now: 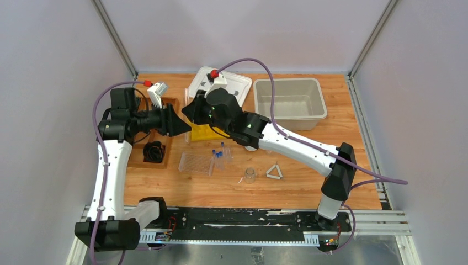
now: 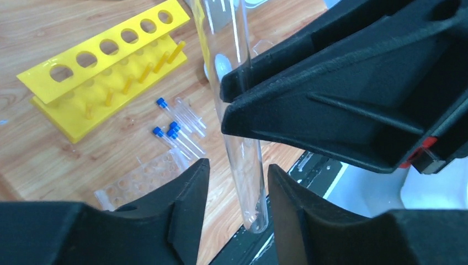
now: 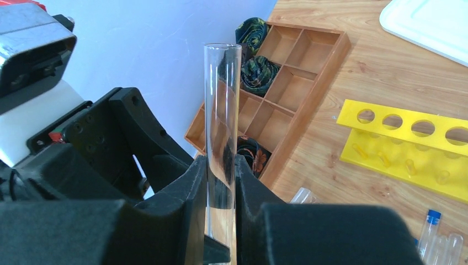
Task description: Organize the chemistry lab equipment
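Jaws, left wrist view: left gripper (image 2: 236,168) apart, straddling a long clear test tube (image 2: 248,182), with a gap on one side. Below on the table (image 2: 33,149): yellow rack (image 2: 99,61), blue-capped tubes (image 2: 176,130) lying loose, clear plastic rack (image 2: 143,179) just beside them.
Right wrist view: right gripper (image 3: 222,165) clamped on the same test tube, upright, mouth up.
Top view: glass beaker (image 1: 250,175) and white triangle (image 1: 274,171) near each other, toward the table's near edge.
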